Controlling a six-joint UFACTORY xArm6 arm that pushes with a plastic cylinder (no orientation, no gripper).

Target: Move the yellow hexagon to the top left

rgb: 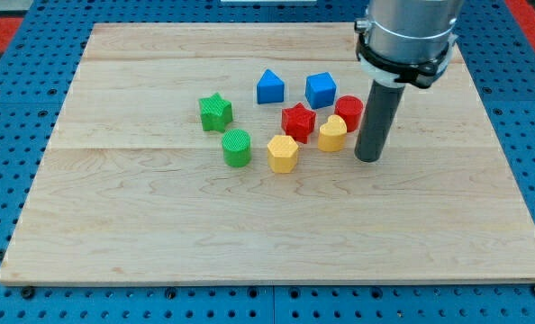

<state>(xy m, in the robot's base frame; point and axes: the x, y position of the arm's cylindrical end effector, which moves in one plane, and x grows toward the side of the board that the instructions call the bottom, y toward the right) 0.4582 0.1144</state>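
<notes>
The yellow hexagon (283,153) lies near the board's middle, just right of a green cylinder (236,148) and below a red star (298,121). My tip (368,157) rests on the board at the right of the cluster, about a block's width right of a second yellow block (332,134) and below a red cylinder (349,112). The tip is well right of the yellow hexagon, not touching it. A green star (215,112) sits at the cluster's left.
Two blue blocks (269,87) (321,89) sit at the cluster's top. The wooden board (159,225) lies on a blue pegboard surface. The arm's grey body (403,31) hangs over the board's top right.
</notes>
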